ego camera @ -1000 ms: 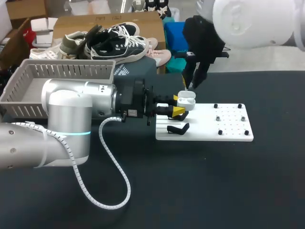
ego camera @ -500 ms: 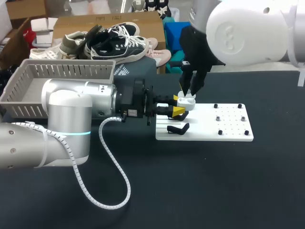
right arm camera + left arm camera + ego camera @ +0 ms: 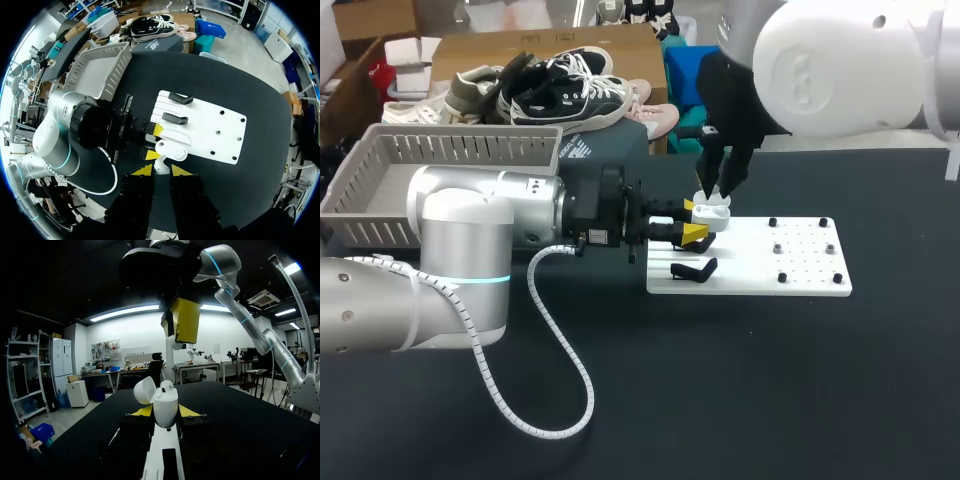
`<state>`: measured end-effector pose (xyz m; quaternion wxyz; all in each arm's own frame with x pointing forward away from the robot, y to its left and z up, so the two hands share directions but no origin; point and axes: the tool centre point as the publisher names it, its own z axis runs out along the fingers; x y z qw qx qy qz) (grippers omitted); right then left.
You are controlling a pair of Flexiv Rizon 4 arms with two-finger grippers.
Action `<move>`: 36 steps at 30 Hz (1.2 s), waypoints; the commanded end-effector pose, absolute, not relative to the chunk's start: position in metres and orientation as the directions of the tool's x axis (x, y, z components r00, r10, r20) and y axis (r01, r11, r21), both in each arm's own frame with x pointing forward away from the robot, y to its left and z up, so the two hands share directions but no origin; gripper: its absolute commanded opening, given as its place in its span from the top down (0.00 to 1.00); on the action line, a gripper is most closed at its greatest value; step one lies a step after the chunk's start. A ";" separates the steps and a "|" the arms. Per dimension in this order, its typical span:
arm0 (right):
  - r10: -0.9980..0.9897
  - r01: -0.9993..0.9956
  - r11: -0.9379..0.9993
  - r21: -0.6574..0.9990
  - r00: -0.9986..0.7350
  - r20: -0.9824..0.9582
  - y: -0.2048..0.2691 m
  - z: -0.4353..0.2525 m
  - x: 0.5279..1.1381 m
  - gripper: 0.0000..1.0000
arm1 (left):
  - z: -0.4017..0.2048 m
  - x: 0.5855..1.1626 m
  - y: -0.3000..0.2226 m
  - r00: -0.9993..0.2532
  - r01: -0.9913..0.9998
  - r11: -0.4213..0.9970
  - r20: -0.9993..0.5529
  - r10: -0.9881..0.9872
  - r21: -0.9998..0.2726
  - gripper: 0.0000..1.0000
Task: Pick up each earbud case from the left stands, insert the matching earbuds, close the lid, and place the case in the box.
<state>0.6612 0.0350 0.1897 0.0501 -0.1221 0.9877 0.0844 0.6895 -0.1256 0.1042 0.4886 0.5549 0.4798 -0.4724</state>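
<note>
The open earbud case [image 3: 165, 407] is clamped at its lower half by the left pincer [image 3: 694, 221], with a yellow tip pressed on either side. It is held at the edge of the white board [image 3: 800, 275], near the black stands [image 3: 175, 118]. Its lid [image 3: 144, 390] is hinged back, and one earbud [image 3: 168, 386] is seen at the mouth of the case. The right pincer [image 3: 720, 188] hangs directly over the case and very near it. An earbud is held in it.

Several faults are judged possible from here:

- With so little room between the two arms, the open lid could be struck by a slightly offset descent and knocked shut or strained at its hinge.
- If an earbud is pressed down off-centre, it could catch on the rim, and the case could be twisted or pushed down through the left tips, which grip only a narrow band.
- An earbud let go before it is seated could tip out and roll onto the bench [image 3: 770, 380].
- A lid closed over a proud earbud would not latch, and the case might then be carried to the grey basket [image 3: 380, 215] half open.
</note>
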 end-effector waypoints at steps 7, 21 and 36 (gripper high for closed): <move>-0.258 -0.279 0.950 0.142 -0.955 -0.148 0.044 0.180 0.663 1.00 | 0.104 0.691 -0.126 0.094 0.994 -0.063 -0.993 0.069 0.090 1.00; -0.245 -0.269 0.955 0.124 -0.952 -0.185 0.039 0.169 0.666 1.00 | 0.104 0.691 -0.126 0.094 0.994 -0.063 -0.993 0.069 0.090 1.00; -0.248 -0.273 0.954 0.124 -0.951 -0.188 0.042 0.165 0.670 1.00 | 0.104 0.691 -0.126 0.094 0.994 -0.063 -0.993 0.069 0.090 1.00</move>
